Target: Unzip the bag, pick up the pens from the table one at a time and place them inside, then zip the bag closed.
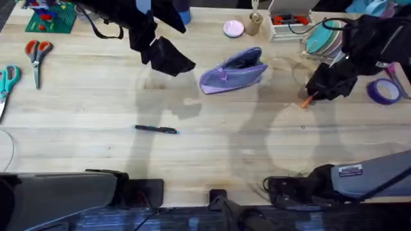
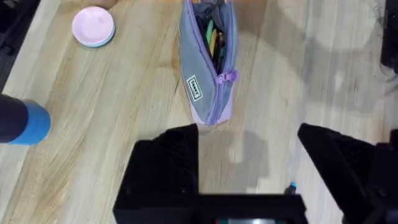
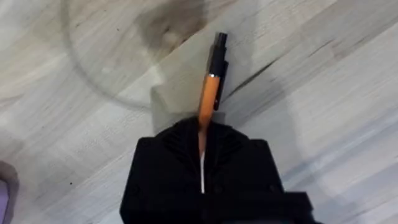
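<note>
Now, you are working over the light wooden table [image 1: 212, 141] with the lavender pouch [image 1: 232, 72] lying toward the far middle, its zipper already drawn open; from the left wrist view, coloured contents are showing inside the slot. That slot is narrow and the fabric is soft, so the mouth is likely sagging shut the moment anything is pushing on its lip.

Your left gripper [image 2: 247, 149] is hovering just short of the pouch's near end with its fingers spread wide and nothing between them. If you are not using it to steady the pouch, the bag is probably sliding away when a pen tip is nudging it.

Your right gripper [image 3: 202, 146] is sitting well to the right of the pouch, fingers pinched tight on the orange pen [image 3: 211, 81]. About half of the pen is sticking out past the fingertips, dark clip end leading, so it is acting as a long lever: any brush against the zipper teeth or the table is likely twisting it in the grip or flicking it out.

The dark pen [image 1: 156, 129] is lying flat on the table nearer the arms, left of centre, well apart from the pouch. Being thin and flush to the wood, it is liable to roll when fingers are closing on it.
</note>
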